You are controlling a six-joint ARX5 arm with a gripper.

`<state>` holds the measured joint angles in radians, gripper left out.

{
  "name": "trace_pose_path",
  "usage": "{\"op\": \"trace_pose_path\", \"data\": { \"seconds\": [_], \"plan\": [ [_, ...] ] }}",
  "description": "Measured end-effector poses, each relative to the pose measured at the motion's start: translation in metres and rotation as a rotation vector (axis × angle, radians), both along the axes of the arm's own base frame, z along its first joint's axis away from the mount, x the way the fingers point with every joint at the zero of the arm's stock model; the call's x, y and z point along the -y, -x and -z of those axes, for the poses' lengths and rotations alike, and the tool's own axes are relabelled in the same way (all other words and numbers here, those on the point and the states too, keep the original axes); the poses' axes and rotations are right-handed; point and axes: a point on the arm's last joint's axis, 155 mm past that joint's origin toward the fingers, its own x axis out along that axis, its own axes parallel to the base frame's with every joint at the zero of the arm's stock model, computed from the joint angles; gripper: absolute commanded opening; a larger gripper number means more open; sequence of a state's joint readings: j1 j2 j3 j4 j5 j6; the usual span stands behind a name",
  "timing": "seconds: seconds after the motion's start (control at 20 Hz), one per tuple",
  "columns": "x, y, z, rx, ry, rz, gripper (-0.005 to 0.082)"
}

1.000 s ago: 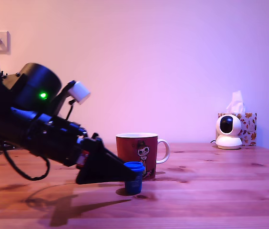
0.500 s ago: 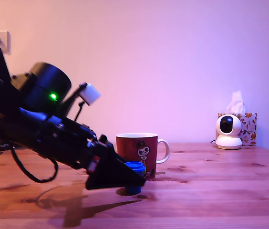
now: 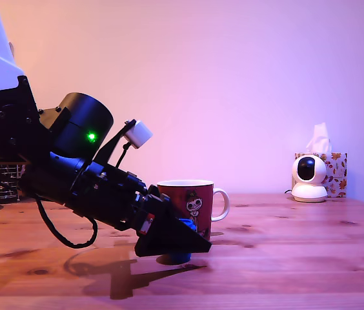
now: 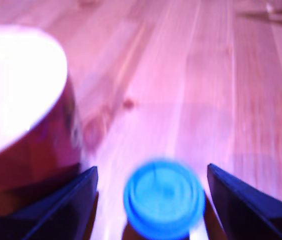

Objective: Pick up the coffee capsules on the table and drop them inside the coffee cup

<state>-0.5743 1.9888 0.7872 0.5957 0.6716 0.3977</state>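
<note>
Capsule (image 4: 164, 198) stands between spread fingers (image 4: 63, 205), beside the mug (image 3: 185, 201).

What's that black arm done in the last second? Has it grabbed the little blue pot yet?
The claw has slid toward the exterior view's right, and its fingers now sit either side of the blue capsule. Gaps show on both sides, so nothing is gripped yet. The capsule stands where it was on the table, and the red mug hasn't moved.

- My arm (image 3: 72, 174) slopes down from the exterior view's left, wrist low.
- My gripper (image 4: 151, 200) is spread wide, a dark finger (image 4: 61, 210) on either side.
</note>
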Motion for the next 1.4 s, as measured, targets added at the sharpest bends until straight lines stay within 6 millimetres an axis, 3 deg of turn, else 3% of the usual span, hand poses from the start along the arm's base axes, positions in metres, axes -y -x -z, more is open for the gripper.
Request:
{"op": "trace_pose_path", "data": {
  "seconds": [0.2,0.45,0.8,1.05,1.4],
  "plan": [
    [-0.001,0.001,0.003,-0.013,-0.009,-0.001,0.0587],
    [-0.006,0.005,0.013,-0.054,-0.043,-0.010,0.0420],
    [-0.006,0.006,0.013,-0.055,-0.044,-0.010,0.0310],
    [-0.006,0.006,0.013,-0.055,-0.044,-0.010,0.0157],
    [-0.005,0.006,0.013,-0.056,-0.042,-0.006,0.0142]
  ]
}}
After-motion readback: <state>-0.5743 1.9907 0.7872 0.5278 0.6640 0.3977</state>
